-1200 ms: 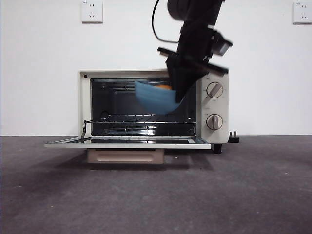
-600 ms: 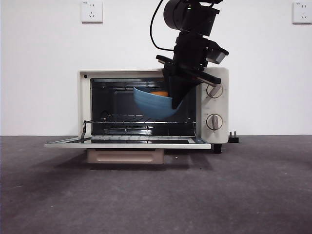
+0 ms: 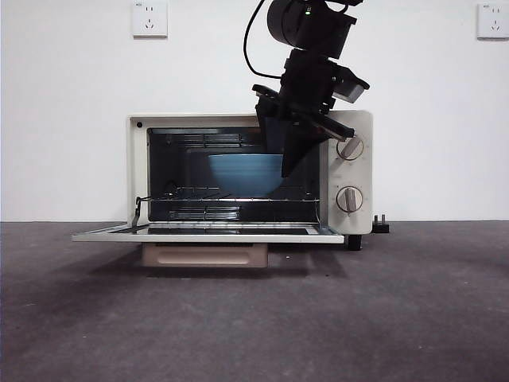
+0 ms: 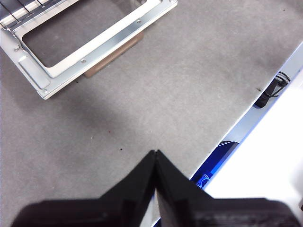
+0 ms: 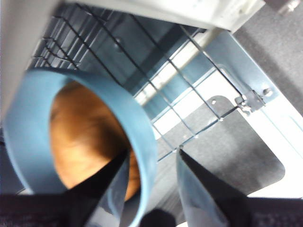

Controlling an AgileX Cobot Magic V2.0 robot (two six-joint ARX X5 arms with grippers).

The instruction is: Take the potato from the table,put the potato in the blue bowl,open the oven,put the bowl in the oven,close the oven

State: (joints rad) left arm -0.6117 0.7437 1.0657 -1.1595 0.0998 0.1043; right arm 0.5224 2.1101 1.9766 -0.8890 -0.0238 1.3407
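The oven stands with its door folded down flat. The blue bowl sits level on the wire rack inside. In the right wrist view the orange-brown potato lies in the bowl; the bowl's wall hides it in the front view. My right gripper reaches down into the oven mouth at the bowl's right side. It is open, one jaw inside the rim and one outside with a gap. My left gripper is shut and empty above the table.
Two round knobs sit on the oven's right panel. The lowered door juts out over the table, its beige handle below the front edge. A black plug lies right of the oven. Wall sockets are behind.
The bowl came down from a tilted hold in front of the oven mouth, went further in and now lies level on the rack. The right arm shifted slightly left.
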